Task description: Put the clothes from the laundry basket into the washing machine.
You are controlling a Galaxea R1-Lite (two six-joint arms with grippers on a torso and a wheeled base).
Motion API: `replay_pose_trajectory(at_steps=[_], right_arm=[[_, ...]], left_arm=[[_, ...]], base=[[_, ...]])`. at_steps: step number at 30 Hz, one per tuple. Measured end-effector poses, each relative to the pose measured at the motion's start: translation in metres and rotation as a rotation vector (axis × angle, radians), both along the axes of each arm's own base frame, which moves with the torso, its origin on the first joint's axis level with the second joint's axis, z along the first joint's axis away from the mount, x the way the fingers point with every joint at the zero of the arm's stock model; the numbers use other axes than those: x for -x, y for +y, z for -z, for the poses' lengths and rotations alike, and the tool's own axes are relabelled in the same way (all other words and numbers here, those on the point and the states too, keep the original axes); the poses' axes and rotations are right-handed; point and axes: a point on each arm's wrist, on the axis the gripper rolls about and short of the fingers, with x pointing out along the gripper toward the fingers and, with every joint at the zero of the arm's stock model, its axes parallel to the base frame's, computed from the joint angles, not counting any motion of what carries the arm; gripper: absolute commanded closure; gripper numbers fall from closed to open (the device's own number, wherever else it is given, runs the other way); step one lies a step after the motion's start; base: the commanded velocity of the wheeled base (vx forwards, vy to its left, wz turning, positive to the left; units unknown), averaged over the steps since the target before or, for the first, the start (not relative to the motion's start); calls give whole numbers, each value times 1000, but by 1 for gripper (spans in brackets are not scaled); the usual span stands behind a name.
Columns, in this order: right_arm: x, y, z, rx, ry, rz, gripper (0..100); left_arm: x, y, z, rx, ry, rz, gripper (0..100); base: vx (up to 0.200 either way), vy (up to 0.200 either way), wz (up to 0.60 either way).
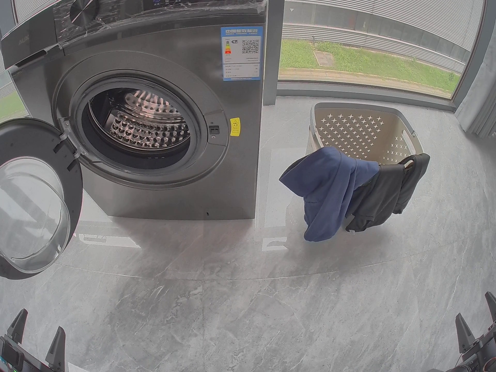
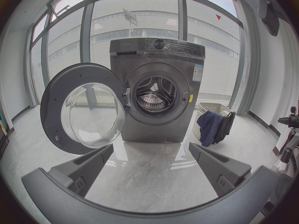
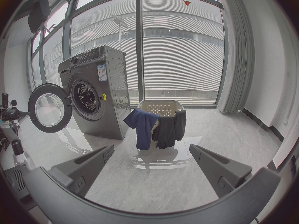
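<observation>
A grey washing machine (image 1: pixel 170 130) stands at the left with its round door (image 1: pixel 36 197) swung open and the drum (image 1: pixel 142 120) bare. To its right sits a beige laundry basket (image 1: pixel 361 130). A blue garment (image 1: pixel 328 192) and a black garment (image 1: pixel 385 192) hang over the basket's near rim. My left gripper (image 1: pixel 36 337) is at the bottom left, open and holding nothing. My right gripper (image 1: pixel 478 321) is at the bottom right, also open, well short of the basket. The wrist views show the machine (image 2: pixel 157 91) and the basket with the clothes (image 3: pixel 155 125) ahead.
Glossy grey floor (image 1: pixel 248 295) stretches between me and the machine. A large window (image 1: pixel 382 32) runs behind the basket, with a curtain (image 1: pixel 480 104) at the far right. The open door juts out into the floor at the left.
</observation>
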Motion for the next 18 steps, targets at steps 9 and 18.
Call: replay_pose_trajectory(at_steps=[9,18], right_arm=[[0,0,0,0,0,0,0],[0,0,0,0,0,0,0]], left_arm=[[0,0,0,0,0,0,0],[0,0,0,0,0,0,0]], base=[[178,0,0],[89,0,0]])
